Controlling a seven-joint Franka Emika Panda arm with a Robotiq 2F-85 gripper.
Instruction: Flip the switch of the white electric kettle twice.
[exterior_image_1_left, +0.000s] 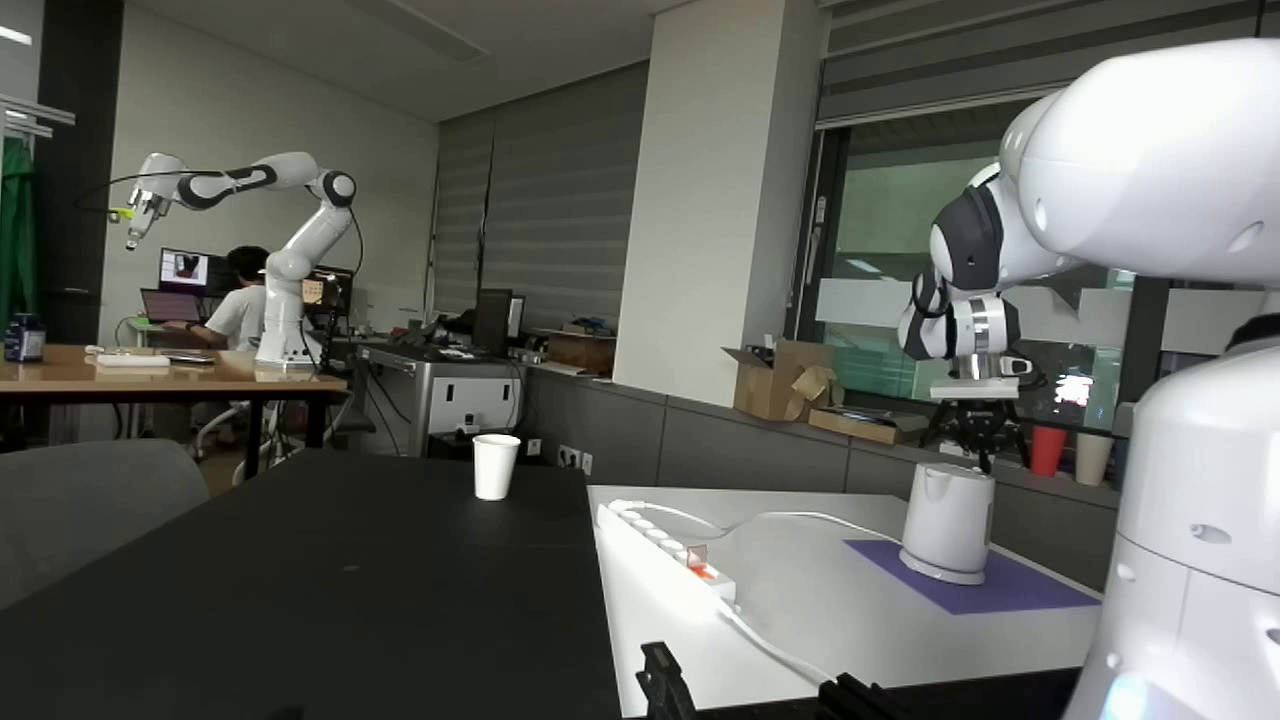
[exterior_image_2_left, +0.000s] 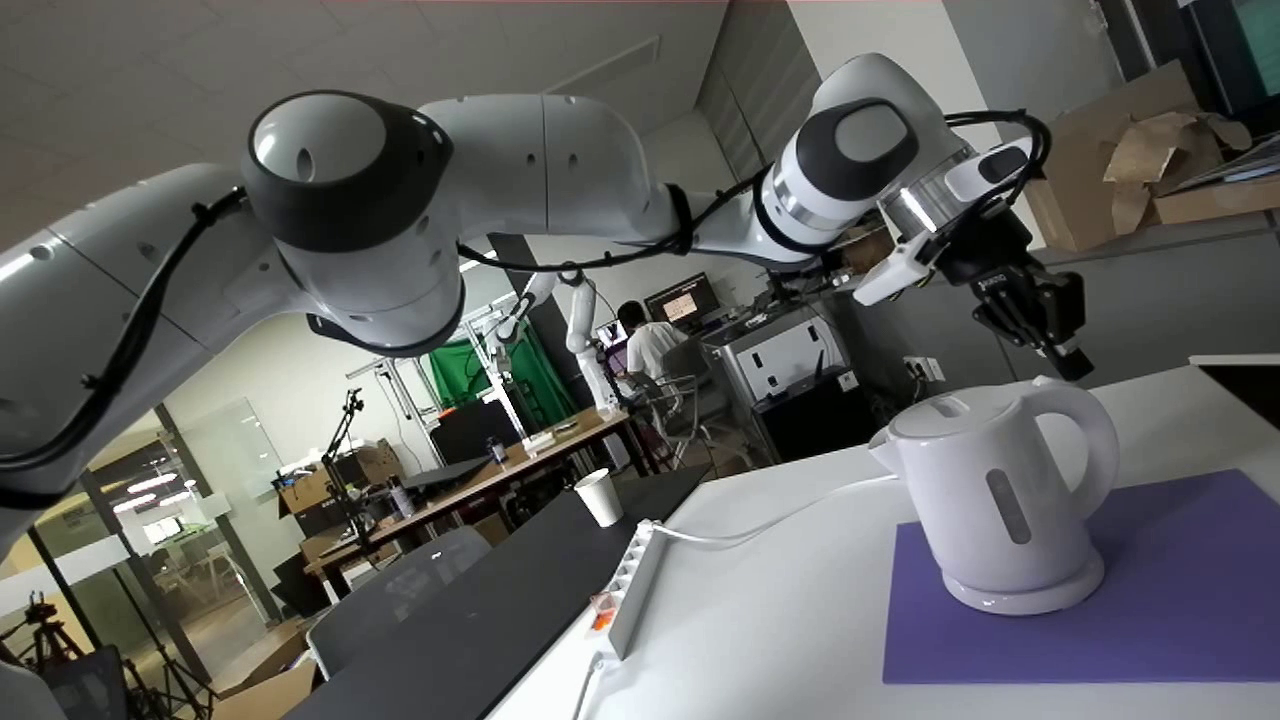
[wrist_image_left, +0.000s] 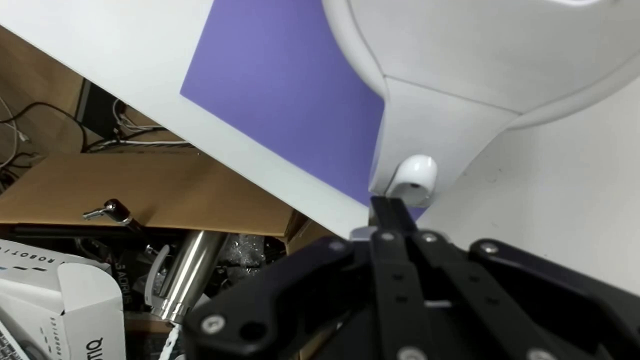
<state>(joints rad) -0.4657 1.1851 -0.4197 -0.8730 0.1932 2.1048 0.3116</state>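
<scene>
The white electric kettle (exterior_image_1_left: 948, 525) stands upright on a purple sheet (exterior_image_1_left: 1035, 590); it also shows in the other exterior frame (exterior_image_2_left: 985, 490) with its loop handle (exterior_image_2_left: 1098, 450) on the side away from the spout. In the wrist view the lid (wrist_image_left: 490, 50) and a rounded white switch (wrist_image_left: 416, 175) at the handle's top show. My gripper (wrist_image_left: 387, 200) is shut and empty, fingertips together right beside the switch. In both exterior views the gripper (exterior_image_1_left: 985, 465) points down just over the handle end of the kettle (exterior_image_2_left: 1072, 365). I cannot tell whether the tips touch the switch.
A white power strip (exterior_image_1_left: 665, 545) with a cord to the kettle lies on the white table (exterior_image_2_left: 760, 620). A white paper cup (exterior_image_1_left: 494, 468) stands on the black table (exterior_image_1_left: 330, 580). Cardboard boxes (wrist_image_left: 150, 190) with tools lie past the table edge in the wrist view.
</scene>
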